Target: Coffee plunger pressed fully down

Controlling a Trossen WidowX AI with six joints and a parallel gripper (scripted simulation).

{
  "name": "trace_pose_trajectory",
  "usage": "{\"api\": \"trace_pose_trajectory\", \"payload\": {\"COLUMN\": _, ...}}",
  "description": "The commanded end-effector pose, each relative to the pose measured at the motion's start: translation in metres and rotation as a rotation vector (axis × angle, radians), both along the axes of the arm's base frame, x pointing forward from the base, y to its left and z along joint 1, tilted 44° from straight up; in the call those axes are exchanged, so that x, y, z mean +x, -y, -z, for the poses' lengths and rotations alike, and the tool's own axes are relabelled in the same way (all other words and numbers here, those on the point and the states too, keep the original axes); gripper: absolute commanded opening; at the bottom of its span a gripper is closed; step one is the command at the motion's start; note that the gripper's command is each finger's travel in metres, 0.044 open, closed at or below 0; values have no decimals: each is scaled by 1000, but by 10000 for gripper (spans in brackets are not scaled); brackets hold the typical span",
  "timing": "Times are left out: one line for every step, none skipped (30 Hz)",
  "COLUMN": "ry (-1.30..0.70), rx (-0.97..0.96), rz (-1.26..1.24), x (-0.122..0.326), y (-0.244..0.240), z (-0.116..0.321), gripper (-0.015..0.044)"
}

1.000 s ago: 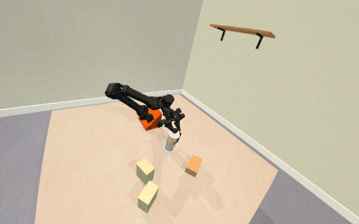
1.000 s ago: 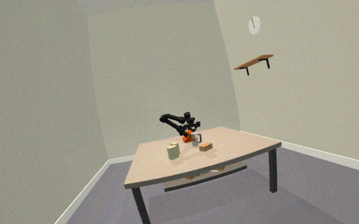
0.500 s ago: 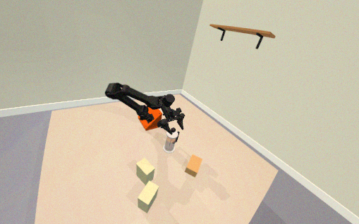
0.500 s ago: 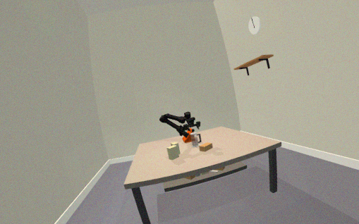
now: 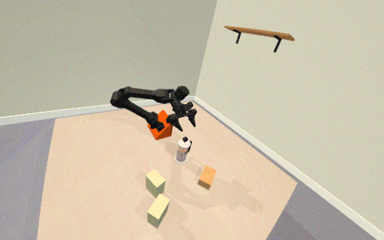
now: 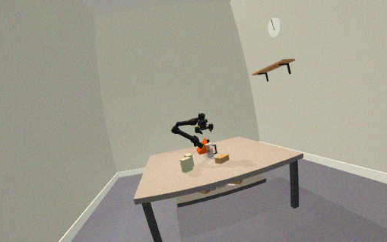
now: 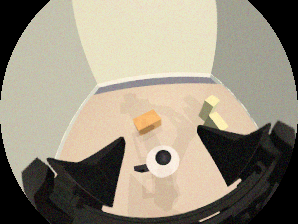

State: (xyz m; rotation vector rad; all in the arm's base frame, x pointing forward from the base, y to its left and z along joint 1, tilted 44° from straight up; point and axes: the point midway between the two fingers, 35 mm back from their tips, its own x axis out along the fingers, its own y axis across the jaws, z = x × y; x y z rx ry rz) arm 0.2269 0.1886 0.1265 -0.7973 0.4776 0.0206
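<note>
The coffee press [image 5: 182, 151] [image 6: 210, 151] stands upright on the table, a clear body with a white lid and a dark side handle. Its round black plunger knob [image 5: 185, 139] [image 7: 163, 157] sits close above the white lid [image 7: 163, 171], with little or no rod showing. My gripper [image 5: 188, 128] [image 6: 205, 131] [image 7: 162, 135] is wide open and empty. It hangs above the press, clear of the knob. In the wrist view the knob and lid show between and below the spread fingers.
An orange block [image 5: 207, 177] [image 6: 222, 158] [image 7: 147, 121] lies near the press. Two pale green blocks [image 5: 155, 183] [image 5: 158, 210] stand farther off. A bright orange-red block [image 5: 164, 132] is by the arm's base. A wooden shelf [image 5: 259, 32] [image 6: 273, 67] is on the wall.
</note>
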Motion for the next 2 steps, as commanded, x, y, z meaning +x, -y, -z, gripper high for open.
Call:
{"api": "trace_pose_trajectory", "payload": {"ry": 3, "rx": 0, "rz": 4, "x": -1, "y": 0, "z": -3, "gripper": 440}}
{"api": "trace_pose_trajectory", "payload": {"ry": 3, "rx": 0, "rz": 4, "x": -1, "y": 0, "z": -3, "gripper": 440}}
